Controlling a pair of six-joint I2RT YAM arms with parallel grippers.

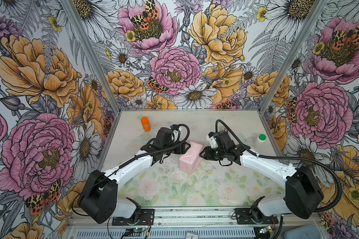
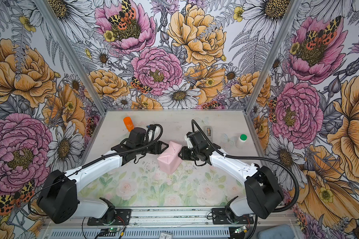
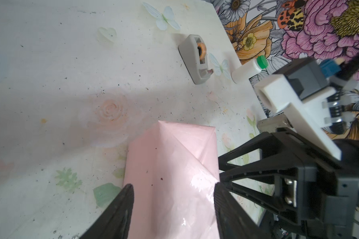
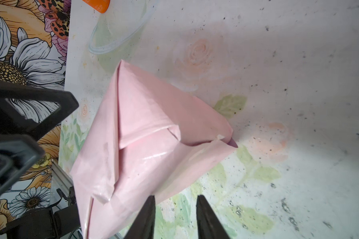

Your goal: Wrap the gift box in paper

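Paper [image 1: 190, 158] folded into a glossy, creased, pale pink parcel on the surface [image 1: 174, 186], box hidden inside, purple sliver at one corner. Spread wide astride one end, left fingers [image 3: 116, 211]; parted and empty just beside its flank, right fingers [image 4: 207, 223]. Beyond left fingers, orange bottle [image 1: 146, 124]; beyond right fingers, green-capped white bottle [image 1: 260, 141]; contents unseen.

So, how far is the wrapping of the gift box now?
Mostly done: the paper covers the box fully, pink side out, folded over top and ends. In hand: nothing is gripped; the left gripper stands open astride one end, the right gripper open beside the parcel. To do, probably: one corner gapes, showing lilac, and may need pressing or tape from the tape dispenser.
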